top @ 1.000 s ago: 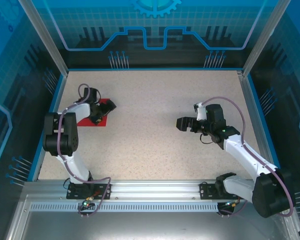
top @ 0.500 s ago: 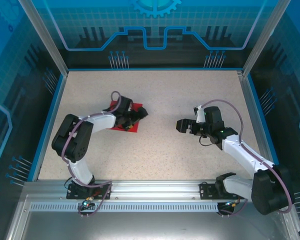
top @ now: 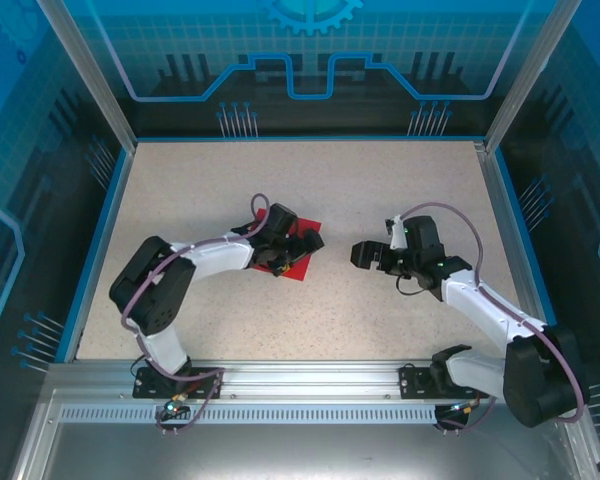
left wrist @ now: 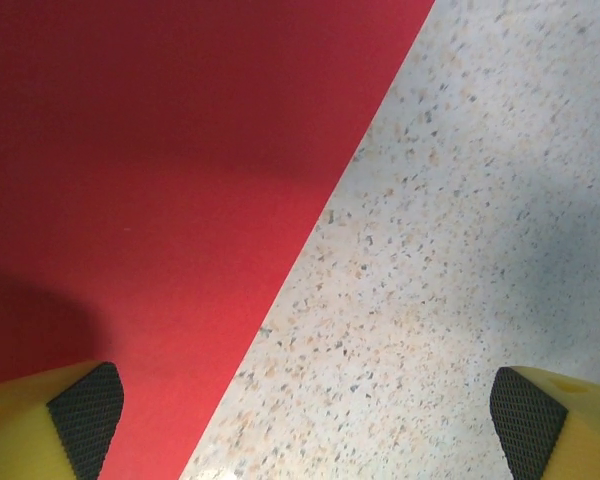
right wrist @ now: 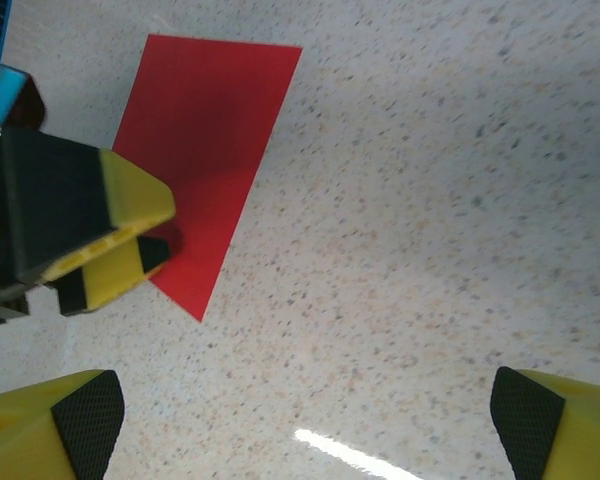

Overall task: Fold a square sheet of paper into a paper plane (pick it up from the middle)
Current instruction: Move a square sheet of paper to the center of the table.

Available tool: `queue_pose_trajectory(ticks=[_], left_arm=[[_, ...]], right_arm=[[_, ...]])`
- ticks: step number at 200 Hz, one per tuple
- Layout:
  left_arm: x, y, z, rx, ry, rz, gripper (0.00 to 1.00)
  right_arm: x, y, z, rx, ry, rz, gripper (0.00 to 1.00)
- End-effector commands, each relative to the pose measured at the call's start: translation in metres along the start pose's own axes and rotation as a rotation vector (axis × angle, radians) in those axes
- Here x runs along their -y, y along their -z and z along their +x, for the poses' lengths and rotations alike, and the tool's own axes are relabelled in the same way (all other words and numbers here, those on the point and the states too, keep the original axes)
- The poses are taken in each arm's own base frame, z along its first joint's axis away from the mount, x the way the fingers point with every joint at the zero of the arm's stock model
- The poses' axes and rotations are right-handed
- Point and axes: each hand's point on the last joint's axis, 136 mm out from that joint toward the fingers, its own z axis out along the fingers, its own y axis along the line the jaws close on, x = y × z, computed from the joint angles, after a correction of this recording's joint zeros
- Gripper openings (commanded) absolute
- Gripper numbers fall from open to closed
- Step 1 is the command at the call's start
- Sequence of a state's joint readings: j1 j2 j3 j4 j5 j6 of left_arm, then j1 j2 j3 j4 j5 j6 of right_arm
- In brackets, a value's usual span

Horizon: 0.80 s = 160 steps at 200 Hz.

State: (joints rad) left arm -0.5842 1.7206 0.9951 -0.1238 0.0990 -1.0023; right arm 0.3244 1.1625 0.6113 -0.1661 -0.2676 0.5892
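Desk (top: 400, 190): speckled and bare around the paper; nothing lies in the way, I'd say.
Sheet (top: 304, 264): red, flat, uncreased, just 9 o'clock of the desk's middle, one corner pointing to 5 o'clock.
Left hand (top: 300, 244): spread wide, low over the sheet's 3 o'clock edge, half above red, half above bare desk. It would do better centred on the sheet before pinching.
Right hand (top: 365, 254): spread wide, holding nothing, near the sheet at 3 o'clock. Best kept apart until the paper lifts.
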Motion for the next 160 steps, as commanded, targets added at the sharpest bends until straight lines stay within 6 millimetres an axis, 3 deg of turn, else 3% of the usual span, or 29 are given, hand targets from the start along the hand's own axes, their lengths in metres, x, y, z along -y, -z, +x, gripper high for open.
queue_pose_trajectory(ticks=[1,35,75,112,160], left_arm=[[0.002,0.05,-0.027,0.139,-0.045,-0.011,0.99],[-0.036,0.114,-0.056,0.337,-0.072,-0.081,0.99],[-0.089,0.168,-0.063,0.465,-0.049,-0.111,0.99],[-0.106,0.193,-0.058,0.525,-0.193,-0.157,0.99],[-0.105,0.208,-0.059,0.52,-0.241,-0.2,0.98]], right_arm=[[-0.022,-0.008,-0.001,-0.029,-0.005,-0.027,0.95],[-0.069,-0.045,0.005,-0.114,0.066,-0.045,0.89],[-0.101,-0.104,0.006,-0.202,0.053,0.089,0.76],[-0.14,-0.148,0.013,-0.282,0.101,0.095,0.72],[-0.15,-0.183,0.014,-0.337,0.098,0.088,0.71]])
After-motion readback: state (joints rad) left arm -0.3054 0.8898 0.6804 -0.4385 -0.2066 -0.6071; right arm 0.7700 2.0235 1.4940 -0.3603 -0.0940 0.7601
